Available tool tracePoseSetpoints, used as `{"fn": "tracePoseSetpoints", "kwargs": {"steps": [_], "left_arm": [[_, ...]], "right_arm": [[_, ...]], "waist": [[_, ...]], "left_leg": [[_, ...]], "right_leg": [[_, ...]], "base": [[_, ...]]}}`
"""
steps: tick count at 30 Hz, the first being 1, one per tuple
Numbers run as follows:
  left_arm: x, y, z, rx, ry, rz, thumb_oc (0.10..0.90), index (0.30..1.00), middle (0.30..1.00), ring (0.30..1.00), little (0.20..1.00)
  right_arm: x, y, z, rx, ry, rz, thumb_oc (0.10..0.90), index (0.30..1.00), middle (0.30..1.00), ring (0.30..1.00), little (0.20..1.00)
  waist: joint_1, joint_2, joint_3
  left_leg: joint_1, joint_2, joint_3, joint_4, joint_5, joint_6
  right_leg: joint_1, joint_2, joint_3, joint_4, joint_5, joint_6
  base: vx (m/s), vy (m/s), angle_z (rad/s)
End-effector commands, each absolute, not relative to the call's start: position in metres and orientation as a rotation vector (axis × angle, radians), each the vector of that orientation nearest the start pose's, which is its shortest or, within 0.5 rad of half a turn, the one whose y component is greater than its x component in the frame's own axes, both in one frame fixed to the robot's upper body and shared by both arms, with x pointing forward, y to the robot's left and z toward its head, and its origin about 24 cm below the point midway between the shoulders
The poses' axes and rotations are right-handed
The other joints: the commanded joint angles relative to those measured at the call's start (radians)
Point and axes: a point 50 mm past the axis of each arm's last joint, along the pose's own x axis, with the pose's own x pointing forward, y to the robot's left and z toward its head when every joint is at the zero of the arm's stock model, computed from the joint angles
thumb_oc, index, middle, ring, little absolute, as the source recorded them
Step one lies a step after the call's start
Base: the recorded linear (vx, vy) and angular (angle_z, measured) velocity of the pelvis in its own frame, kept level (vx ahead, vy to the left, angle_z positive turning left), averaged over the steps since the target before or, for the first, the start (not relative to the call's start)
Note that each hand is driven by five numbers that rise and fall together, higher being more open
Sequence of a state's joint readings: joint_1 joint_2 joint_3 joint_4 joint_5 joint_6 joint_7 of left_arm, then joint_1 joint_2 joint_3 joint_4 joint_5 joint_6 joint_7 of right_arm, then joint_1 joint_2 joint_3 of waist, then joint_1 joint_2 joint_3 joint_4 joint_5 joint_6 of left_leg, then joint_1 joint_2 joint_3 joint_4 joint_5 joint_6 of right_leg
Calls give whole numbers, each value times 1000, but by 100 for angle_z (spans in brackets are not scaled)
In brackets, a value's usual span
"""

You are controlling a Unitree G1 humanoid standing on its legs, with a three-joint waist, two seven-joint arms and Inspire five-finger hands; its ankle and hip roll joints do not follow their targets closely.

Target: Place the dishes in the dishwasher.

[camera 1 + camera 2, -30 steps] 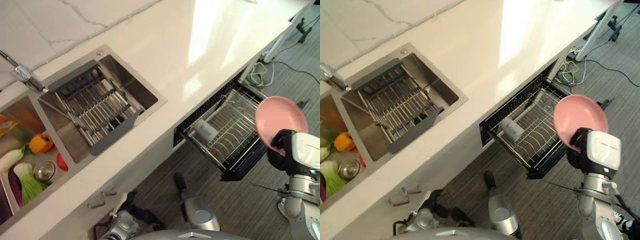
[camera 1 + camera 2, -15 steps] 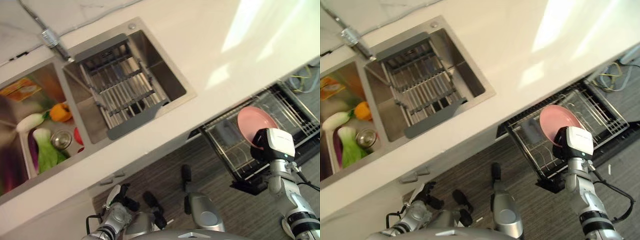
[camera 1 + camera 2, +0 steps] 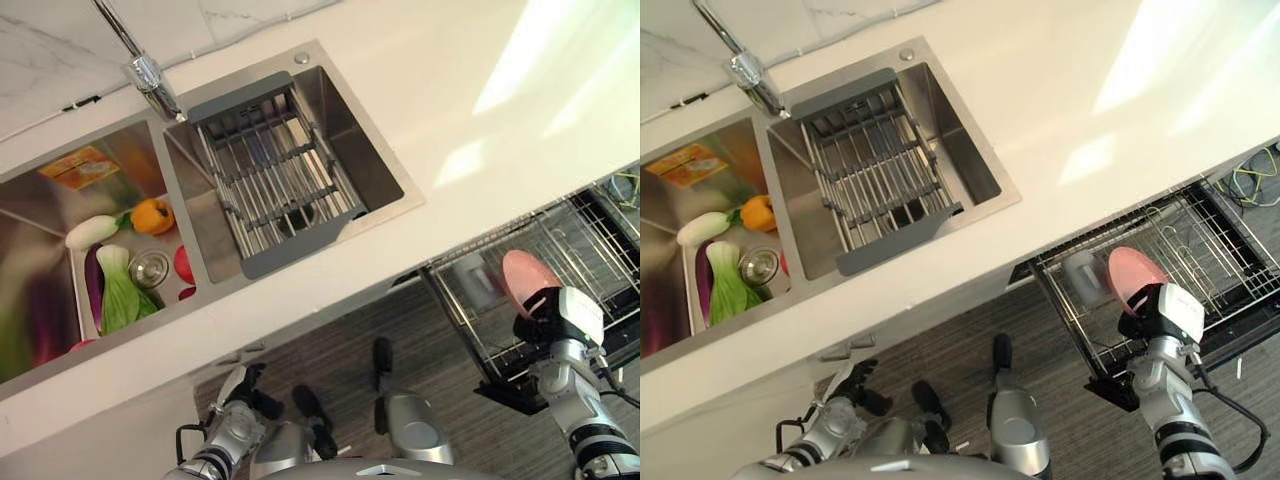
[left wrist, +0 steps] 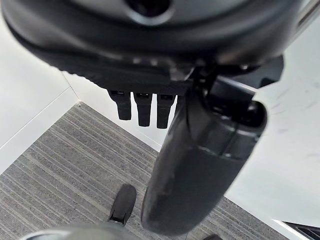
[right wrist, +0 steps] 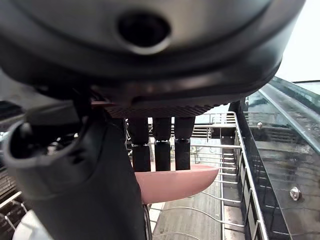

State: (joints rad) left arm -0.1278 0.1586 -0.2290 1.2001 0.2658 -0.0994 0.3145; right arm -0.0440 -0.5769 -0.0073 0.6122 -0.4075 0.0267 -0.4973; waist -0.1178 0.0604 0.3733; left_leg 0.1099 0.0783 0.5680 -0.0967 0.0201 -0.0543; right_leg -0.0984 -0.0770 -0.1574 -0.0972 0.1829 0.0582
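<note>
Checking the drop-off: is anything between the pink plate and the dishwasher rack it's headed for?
Nothing visible. The right hand holds the pink plate on edge right over the pulled-out rack. A white cup sits in the rack beside the plate, not under it.

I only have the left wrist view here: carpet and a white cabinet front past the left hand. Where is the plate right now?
Observer: The right hand holds the pink plate over the pulled-out dishwasher rack.
Operator: Is the plate flat or on edge?
Observer: Tilted up on edge, its lower part down among the wires.
Operator: Anything already in that rack?
Observer: A pale cup-like item lies beside the plate, on the counter side.
Operator: And my left hand?
Observer: The left hand hangs low by the cabinet front, holding nothing.
</note>
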Motion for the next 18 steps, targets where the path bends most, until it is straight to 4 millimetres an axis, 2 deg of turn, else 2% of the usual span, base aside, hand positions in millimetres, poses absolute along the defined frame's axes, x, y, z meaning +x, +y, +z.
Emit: {"fn": "tracePoseSetpoints", "kwargs": {"steps": [1,6,8,11,12,14,15,16,17,18], "left_arm": [[152,208,-144,692,903,15,800,900,900,900,900],[148,211,-146,684,930,20,800,900,900,900,900],[145,213,-147,679,945,30,800,900,900,900,900],[143,214,-147,666,953,50,800,900,900,900,900],[143,214,-147,666,953,50,800,900,900,900,900],[142,214,-148,662,959,56,800,900,900,900,900],[142,210,-148,669,951,39,800,900,900,900,900],[143,209,-148,681,947,18,800,900,900,900,900],[145,207,-147,694,938,-9,800,900,900,900,900],[145,207,-147,695,938,-11,800,900,900,900,900]], "right_arm": [[233,-354,51,-1070,138,-688,800,900,900,900,900],[224,-362,69,-1022,69,-756,800,900,900,900,900],[215,-369,85,-1003,1,-840,800,900,900,900,900],[195,-380,94,-999,-18,-957,800,900,900,900,900],[195,-380,94,-999,-18,-957,800,900,900,900,900],[176,-395,91,-986,30,-1074,800,900,900,900,900],[153,-407,78,-876,93,-1213,800,900,900,900,900],[142,-413,70,-861,146,-1244,800,900,900,900,900],[121,-418,57,-835,234,-1305,800,900,900,900,900],[120,-418,56,-835,235,-1307,800,900,900,900,900]], "waist": [[-1,-37,-56],[-11,-41,-77],[-21,-44,-88],[-35,-46,-100],[-35,-46,-100],[-45,-46,-106],[-56,-45,-113],[-58,-42,-117],[-68,-32,-124],[-68,-32,-125]], "left_leg": [[38,33,-12,25,5,-61],[46,38,-8,23,4,-63],[53,41,-2,22,3,-64],[56,44,4,22,2,-66],[56,44,4,22,2,-66],[57,46,3,21,1,-67],[56,48,1,20,0,-68],[55,49,-5,20,0,-68],[53,48,-15,20,0,-68],[53,48,-17,20,0,-68]], "right_leg": [[21,-65,11,102,-125,125],[35,-57,8,92,-131,123],[42,-51,10,86,-132,122],[44,-46,16,84,-135,122],[44,-46,16,84,-135,122],[44,-43,17,86,-138,121],[47,-41,16,85,-143,120],[50,-40,17,84,-147,117],[53,-38,16,87,-155,113],[53,-38,14,87,-156,112]], "base": [[0,0,0],[13,-13,0],[19,-9,-1],[26,-6,-4],[13,-3,-4],[10,-12,-3],[20,-28,-7],[0,0,0],[0,0,0],[15,-3,4]]}}
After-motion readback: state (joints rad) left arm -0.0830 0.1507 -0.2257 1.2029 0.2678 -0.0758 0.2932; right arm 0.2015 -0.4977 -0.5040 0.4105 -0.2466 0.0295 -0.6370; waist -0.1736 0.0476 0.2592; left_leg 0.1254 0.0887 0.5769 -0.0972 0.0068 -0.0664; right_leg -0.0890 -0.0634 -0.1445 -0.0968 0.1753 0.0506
